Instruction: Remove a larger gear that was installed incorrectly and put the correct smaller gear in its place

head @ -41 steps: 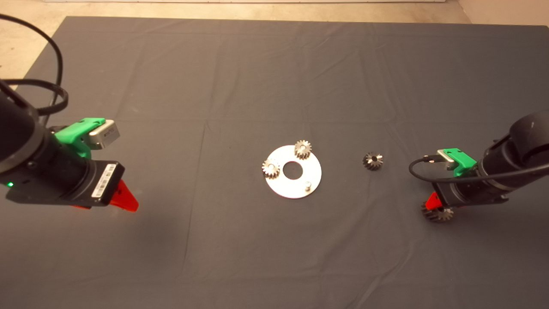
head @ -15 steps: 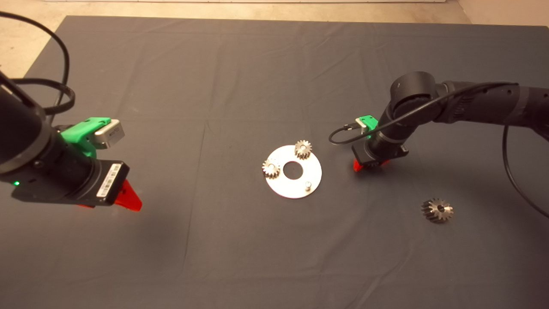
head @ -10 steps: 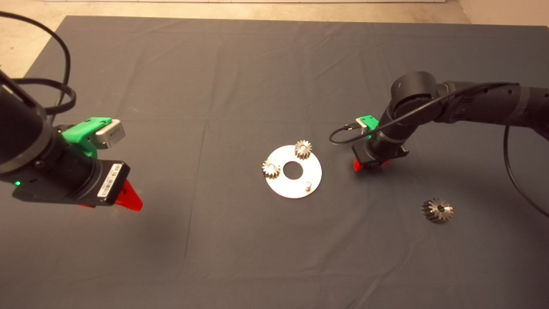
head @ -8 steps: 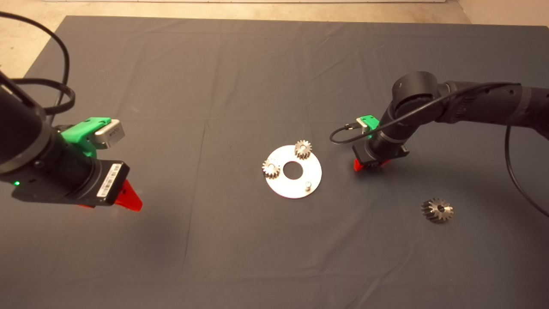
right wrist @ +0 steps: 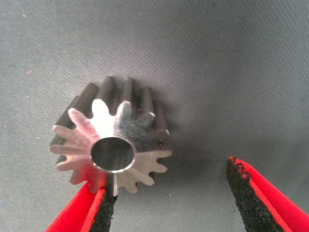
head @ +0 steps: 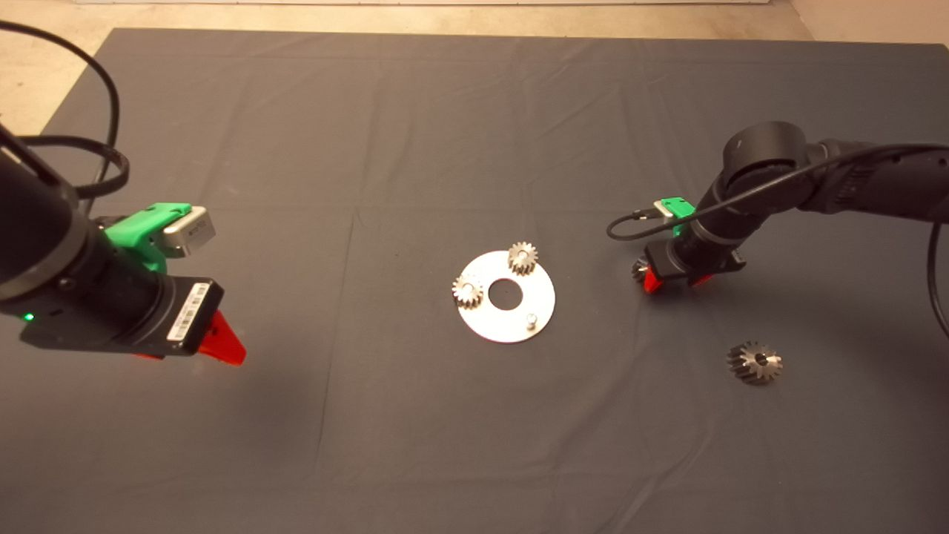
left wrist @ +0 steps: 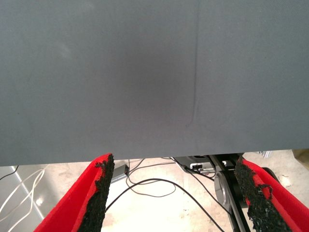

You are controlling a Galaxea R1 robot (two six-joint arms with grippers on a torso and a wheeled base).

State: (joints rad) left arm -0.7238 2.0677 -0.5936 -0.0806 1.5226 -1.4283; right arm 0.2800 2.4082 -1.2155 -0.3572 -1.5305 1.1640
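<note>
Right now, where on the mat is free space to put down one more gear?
Bare mat lies behind the round plate, in front of it, and between the plate and the left gripper. It is crowded around the right gripper, open at the smaller gear, with the larger gear nearby.

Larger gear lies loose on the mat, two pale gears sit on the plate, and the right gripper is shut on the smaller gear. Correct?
Not quite: the right wrist view shows the right gripper open, one pad beside the smaller gear, the other well clear. The larger gear on the mat and the two pale gears on the plate stand.
</note>
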